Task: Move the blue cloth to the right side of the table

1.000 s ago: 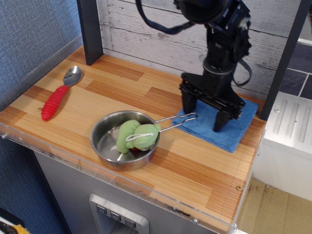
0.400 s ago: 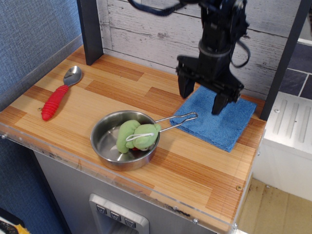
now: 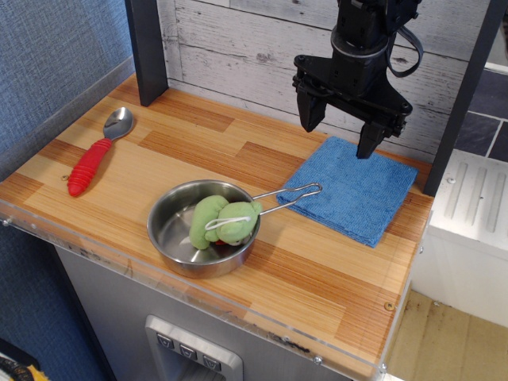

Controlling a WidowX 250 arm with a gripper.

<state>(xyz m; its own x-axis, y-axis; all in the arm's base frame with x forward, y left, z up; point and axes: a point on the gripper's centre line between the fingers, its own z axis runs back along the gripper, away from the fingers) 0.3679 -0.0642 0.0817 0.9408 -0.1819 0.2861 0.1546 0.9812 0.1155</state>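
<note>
Behind my workspace I see a wall of whitewashed, weathered wooden planks (image 3: 238, 55). A dark vertical post (image 3: 147, 48) stands at its left end, and another dark slanted post (image 3: 464, 95) at the right. On my left is a blue textured fabric wall (image 3: 48, 63). At the right stands a white ribbed plastic unit (image 3: 468, 214), with dark grey tiles (image 3: 486, 119) behind it and a beige floor (image 3: 444, 341) below.

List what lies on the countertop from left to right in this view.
Red-handled spoon → steel pan holding the green plush toy → blue cloth, with the open pincer above its far edge.
</note>
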